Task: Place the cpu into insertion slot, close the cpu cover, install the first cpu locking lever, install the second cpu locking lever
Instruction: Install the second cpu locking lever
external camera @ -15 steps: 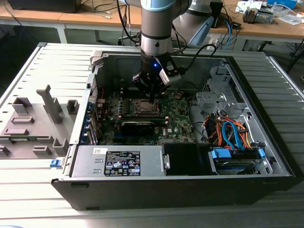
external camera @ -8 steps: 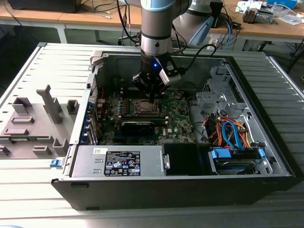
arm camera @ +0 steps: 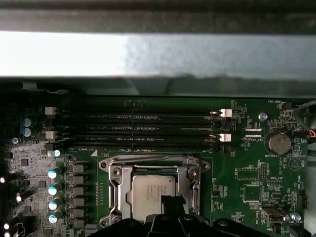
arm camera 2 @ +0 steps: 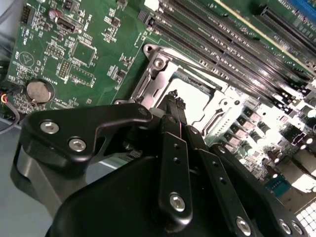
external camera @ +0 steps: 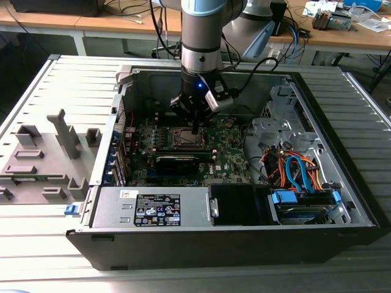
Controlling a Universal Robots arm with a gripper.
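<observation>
The cpu lies flat in the insertion slot on the green motherboard, its silvery face showing in both wrist views. The cpu cover is a silvery frame lying down around the chip, and its corner is in the second wrist view. My gripper stands straight over the socket, its black fingertips pressed together just above the chip face. They appear as a dark tip in the first wrist view, with nothing between them. In the exterior view the gripper hangs over the insertion slot.
Black memory slots run beside the socket. A coin battery and a row of capacitors flank it. A black card lies next to the socket. Case walls, a power supply and drive cables surround the board.
</observation>
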